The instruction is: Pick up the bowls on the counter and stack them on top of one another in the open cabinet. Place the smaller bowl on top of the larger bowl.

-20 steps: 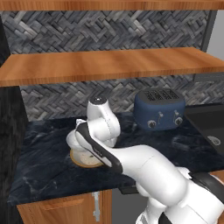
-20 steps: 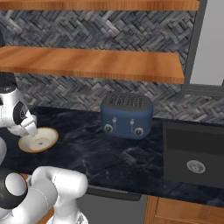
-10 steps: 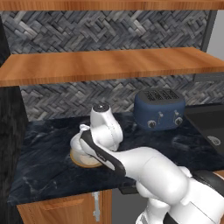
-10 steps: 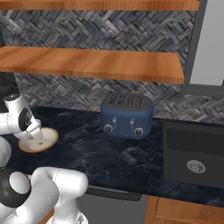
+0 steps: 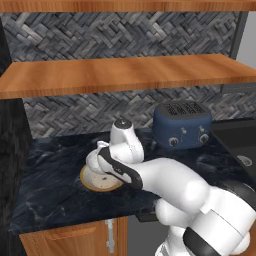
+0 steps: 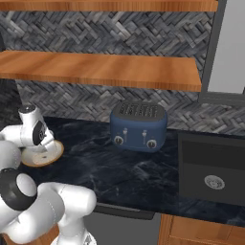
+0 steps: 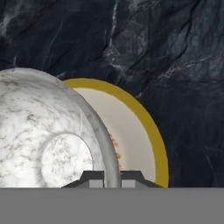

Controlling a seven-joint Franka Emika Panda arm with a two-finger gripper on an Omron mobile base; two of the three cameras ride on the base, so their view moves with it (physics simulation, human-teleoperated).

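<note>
- The counter (image 5: 60, 165) is a dark blue-black marble slab with pale veins, running from the dark wall at the left to a black sink (image 6: 213, 167) set into it at the right.
- Below the counter's front edge sit wooden cabinet fronts (image 5: 70, 240) with a metal handle (image 5: 110, 235).
- The back wall is grey herringbone tile (image 5: 100, 35).
- The open cabinet (image 5: 125, 75), a long orange-brown plank shelf, runs across this wall above the counter, with another board above it.
- A blue toaster (image 5: 182, 123) stands on the counter against the tile, well to the right of the bowls.
- The larger bowl (image 7: 135, 131), cream with an orange-tan rim, lies flat on the counter near the left end.
- The smaller bowl (image 7: 43, 131), white with grey mottling, is seen over the larger bowl's left part in the hand view, hiding much of it.
- The gripper (image 7: 112, 179) is clenched on the smaller bowl's rim, one finger tip inside the wall and one outside.
- In the base views the white arm reaches down over both bowls, covering part of them.
</note>
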